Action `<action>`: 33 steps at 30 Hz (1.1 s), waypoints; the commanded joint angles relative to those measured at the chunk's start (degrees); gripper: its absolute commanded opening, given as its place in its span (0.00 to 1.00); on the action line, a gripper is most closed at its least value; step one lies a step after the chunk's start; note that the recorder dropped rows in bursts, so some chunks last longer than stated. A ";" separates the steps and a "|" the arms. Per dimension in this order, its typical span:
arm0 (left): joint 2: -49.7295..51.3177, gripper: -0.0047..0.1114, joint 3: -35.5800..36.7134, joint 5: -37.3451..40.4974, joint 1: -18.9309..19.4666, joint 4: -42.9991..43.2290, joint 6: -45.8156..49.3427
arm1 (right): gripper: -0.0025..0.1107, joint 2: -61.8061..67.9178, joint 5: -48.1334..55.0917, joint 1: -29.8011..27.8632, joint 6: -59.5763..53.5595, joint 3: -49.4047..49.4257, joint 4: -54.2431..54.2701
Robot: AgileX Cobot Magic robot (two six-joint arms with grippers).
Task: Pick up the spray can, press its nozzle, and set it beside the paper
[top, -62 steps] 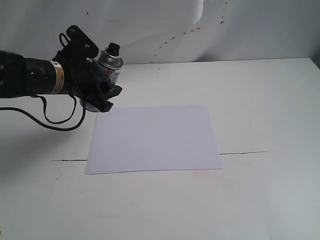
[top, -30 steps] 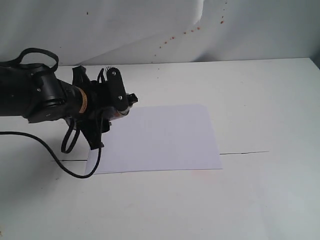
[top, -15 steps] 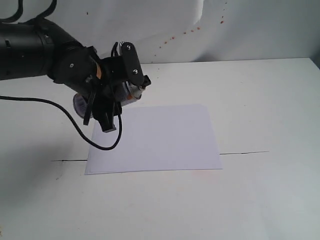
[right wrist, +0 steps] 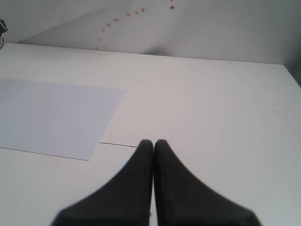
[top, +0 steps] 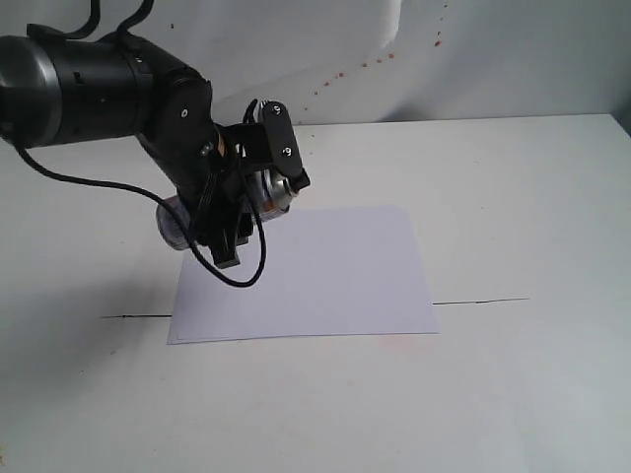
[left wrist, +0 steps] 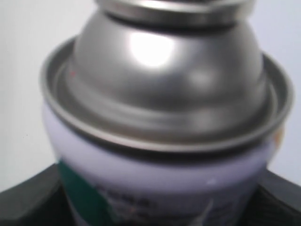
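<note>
Spray can [top: 268, 190] was held in the air by the left gripper [top: 254, 197], w/ the jaws clamped across its body. It was tipped nearly onto its side over the far-left corner of the paper [top: 315, 271]. Its base stuck out past the paper's left edge and its domed top faced the paper's middle. It touched neither the paper nor the counter [top: 513, 197].

Left wrist view showed the can [left wrist: 164, 108] filling the frame, silver shoulder up close, black gripper parts hugging the label on both sides. Nozzle couldn't be made out: cropped off in that view, and lost against the upper black finger in the exterior view.

Right gripper [right wrist: 153, 146] had its jaws pressed together, holding nothing. It sat raised over bare counter beyond the paper's [right wrist: 51, 117] right edge, well apart from the can.

Risks, as I judged them:
- Smooth metal, tilted hold: a push on the nozzle runs along the can's axis and could slide it back thru the jaws.
- The top faced the sheet, so any spray would prob. land on the paper.
- Right gripper had far to come; a slightly off approach would hit the dome, not the button.
- If let go w/o being righted first, the can would likely topple or roll, maybe onto the paper rather than beside it.
</note>
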 commanded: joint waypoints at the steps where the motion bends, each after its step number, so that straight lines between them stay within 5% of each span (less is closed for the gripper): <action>1: 0.31 0.04 -0.73 1.75 -0.61 -0.53 3.83 | 0.02 -0.35 -0.28 0.01 -0.14 0.22 0.01; 33: 6.21 0.04 -7.40 11.91 -1.68 -3.76 3.72 | 0.02 -0.35 -0.28 0.01 -0.14 0.22 0.01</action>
